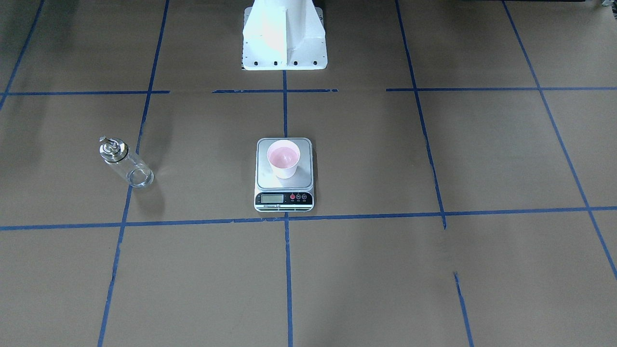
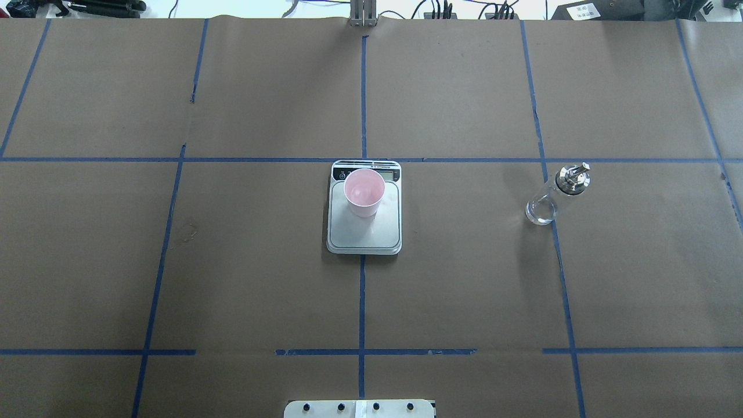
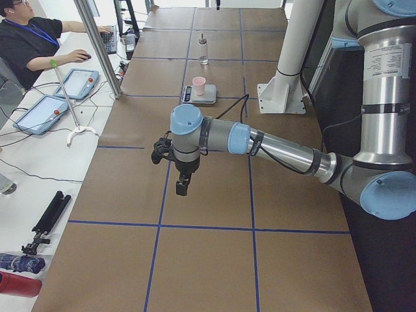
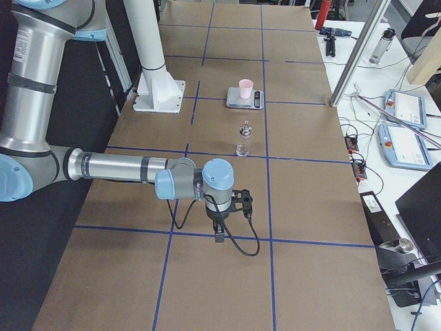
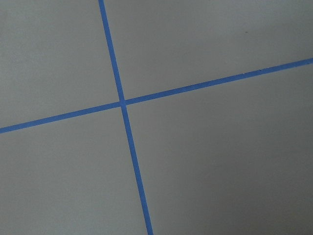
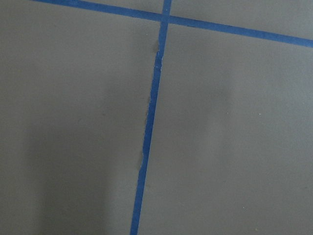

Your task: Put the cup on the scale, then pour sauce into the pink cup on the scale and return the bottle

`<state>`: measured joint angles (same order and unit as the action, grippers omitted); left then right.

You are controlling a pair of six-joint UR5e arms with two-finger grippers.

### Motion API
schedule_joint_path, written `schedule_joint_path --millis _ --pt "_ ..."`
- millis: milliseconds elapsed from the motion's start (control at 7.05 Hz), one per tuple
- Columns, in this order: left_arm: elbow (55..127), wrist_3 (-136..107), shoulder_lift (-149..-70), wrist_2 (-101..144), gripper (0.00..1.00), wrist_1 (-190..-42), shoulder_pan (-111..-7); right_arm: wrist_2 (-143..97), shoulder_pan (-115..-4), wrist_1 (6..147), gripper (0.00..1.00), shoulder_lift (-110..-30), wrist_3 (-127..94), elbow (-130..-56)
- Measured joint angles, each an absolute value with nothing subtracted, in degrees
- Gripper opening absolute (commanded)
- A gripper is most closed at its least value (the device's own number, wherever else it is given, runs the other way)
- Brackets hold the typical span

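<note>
I see the cup [image 1: 283, 158] standing upright on the steel platform of the scale [image 2: 364, 235], toward the display end of the platform. Its inside is pink; whether any liquid lies in it I cannot tell. The bottle [image 1: 126, 164] stands upright on the table [image 1: 385, 270], well apart from the scale on the robot's right side, its base just beside a line of blue tape [image 5: 122, 103]. Its glass is clear and looks see-through down to the bottom, with the silver cap and spout on top.

The left gripper [image 3: 182, 190] hangs over bare brown paper, far from the scale, holding nothing and touching nothing. The right gripper [image 4: 219, 234] also hangs over the paper, near a tape line, with nothing in it. Both show only in the side views, so how far the fingers stand apart I cannot tell. The wrist views show only paper and tape.

The scale has small print on its black front strip and red buttons, but the print and the display are too small to read
</note>
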<state>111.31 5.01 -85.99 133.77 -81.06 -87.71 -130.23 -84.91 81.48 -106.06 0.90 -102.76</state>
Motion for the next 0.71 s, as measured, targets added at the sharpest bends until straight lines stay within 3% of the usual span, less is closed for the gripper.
schedule_joint_path --millis 710 --pt "108.84 5.13 -85.82 133.63 1.00 -81.17 -87.79 -133.28 -84.90 82.18 1.00 -105.92 1.05 -103.04"
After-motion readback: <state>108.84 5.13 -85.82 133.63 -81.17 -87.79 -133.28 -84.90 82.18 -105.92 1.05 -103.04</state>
